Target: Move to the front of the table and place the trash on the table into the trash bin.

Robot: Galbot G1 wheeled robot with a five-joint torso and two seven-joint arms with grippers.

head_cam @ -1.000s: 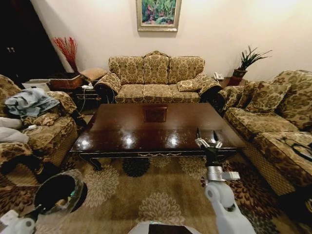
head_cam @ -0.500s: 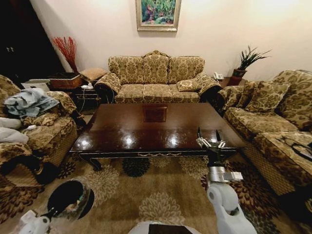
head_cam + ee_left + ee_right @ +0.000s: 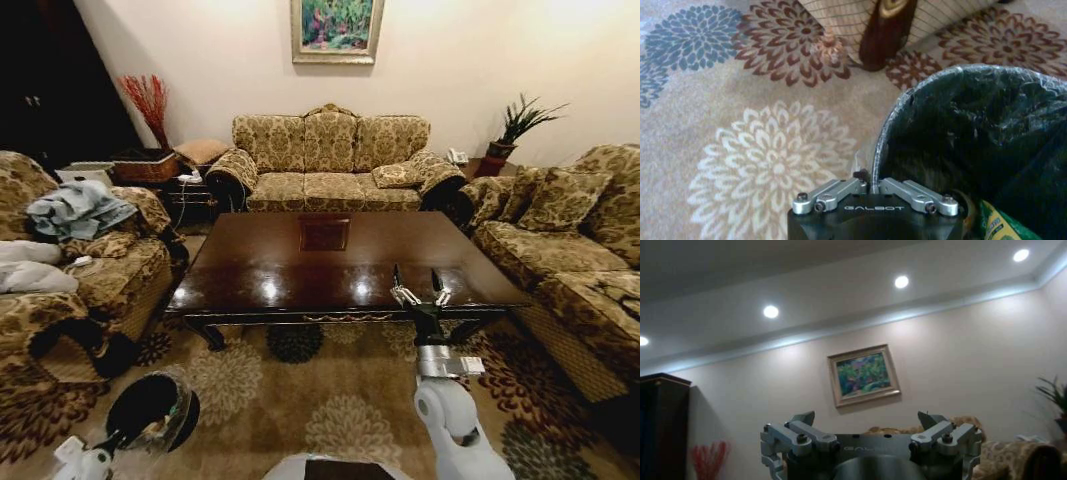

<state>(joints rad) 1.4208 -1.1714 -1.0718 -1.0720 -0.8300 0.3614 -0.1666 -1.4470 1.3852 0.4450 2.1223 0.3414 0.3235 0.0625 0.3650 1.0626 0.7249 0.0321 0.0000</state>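
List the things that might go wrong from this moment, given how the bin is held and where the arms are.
1. The left pincer seems shut on just the thin bag-lined rim of the bin. The bag may tear or slip free.
2. If the bin tilts, the green wrapper inside it could spill onto the carpet.
3. The open right pincer stands upright close to the table's front edge, so any driving could knock it against that edge.

"GALBOT" is printed on the left gripper (image 3: 871, 192) body.
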